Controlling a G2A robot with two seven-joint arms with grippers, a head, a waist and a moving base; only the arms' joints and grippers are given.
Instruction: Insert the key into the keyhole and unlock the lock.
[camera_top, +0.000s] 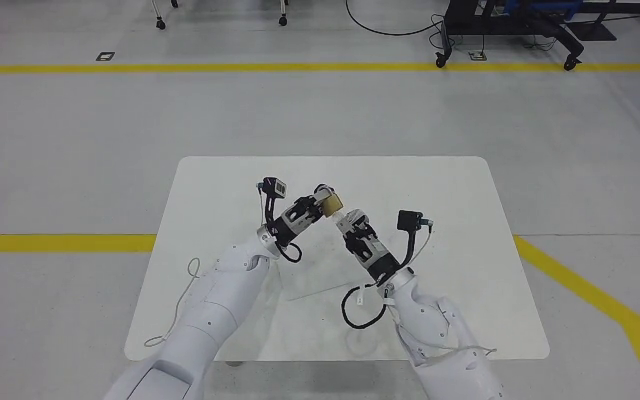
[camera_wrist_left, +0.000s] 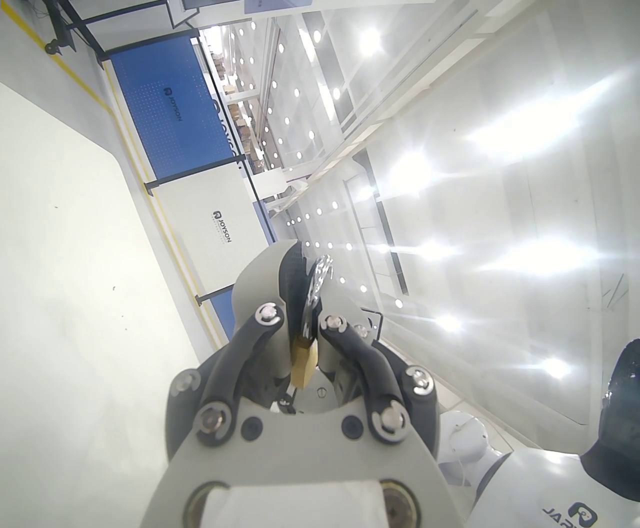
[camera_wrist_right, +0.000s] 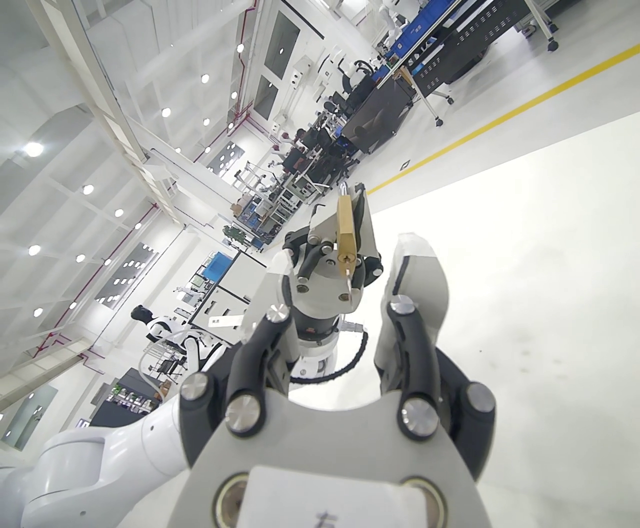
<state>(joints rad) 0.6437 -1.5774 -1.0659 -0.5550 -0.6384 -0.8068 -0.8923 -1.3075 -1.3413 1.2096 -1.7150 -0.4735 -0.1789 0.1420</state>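
Note:
A brass padlock is held above the middle of the white table, and my left gripper is shut on it. In the left wrist view the brass body sits between the fingers, with the steel shackle pointing outward. In the right wrist view the lock's keyhole end faces me, and a thin silver key sticks out of it. My right gripper is open just short of the key, one finger on either side and touching nothing. From above, the right gripper is close beside the lock.
The table top carries nothing else. Its far edge and near edge border grey floor with yellow lines. Wheeled carts stand far behind.

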